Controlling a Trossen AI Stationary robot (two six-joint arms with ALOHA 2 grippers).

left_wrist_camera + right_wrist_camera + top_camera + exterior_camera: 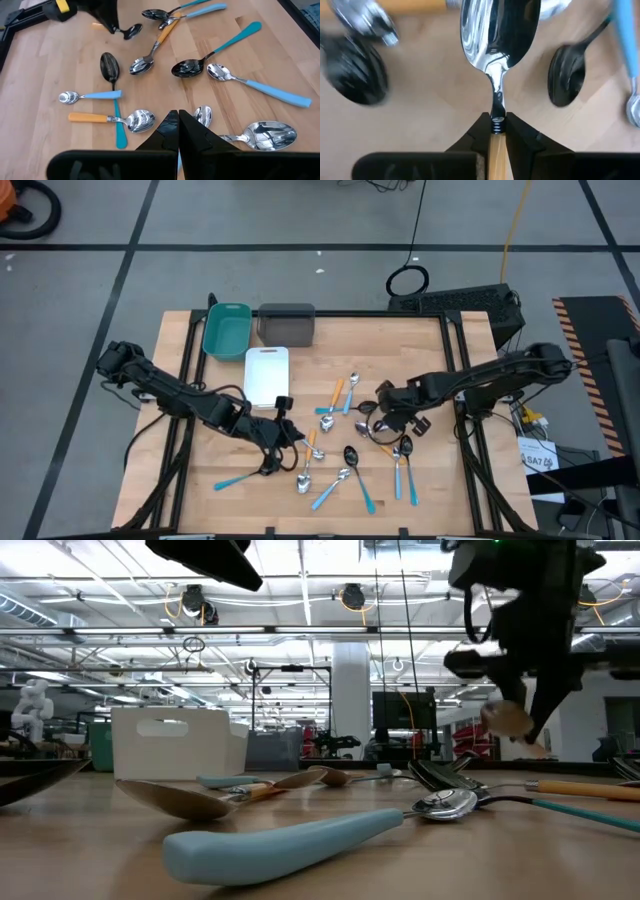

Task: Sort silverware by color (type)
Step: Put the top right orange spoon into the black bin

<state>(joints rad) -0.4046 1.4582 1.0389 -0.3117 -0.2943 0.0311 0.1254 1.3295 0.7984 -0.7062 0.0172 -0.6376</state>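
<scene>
Several spoons [345, 455] with orange or light-blue handles lie flat and scattered on the wooden table [200, 490]; they also show in the left wrist view [150, 57]. My right gripper [384, 420] is over the right part of the scatter, shut on an orange-handled spoon with a silver bowl [500, 30]. My left gripper [293, 435] hovers over the left part with its fingers [170, 127] shut and nothing between them. A silver bowl [202, 114] lies on the table just beyond them. My right gripper [496, 122] pinches the orange handle [495, 150] between its two fingers, right where the handle meets the silver neck [497, 100]. The fingers lie along the spoon and the bowl sticks out ahead of them. In the low view the bowl [510, 720] hangs below the gripper, lifted clear of the table.
A teal tray [226, 330], a grey tray [286, 323] and a white tray [267, 375] stand at the table's far left. One light-blue-handled spoon [235, 478] lies apart near the near-left edge. Bare wood shows at the table's far right [400, 340].
</scene>
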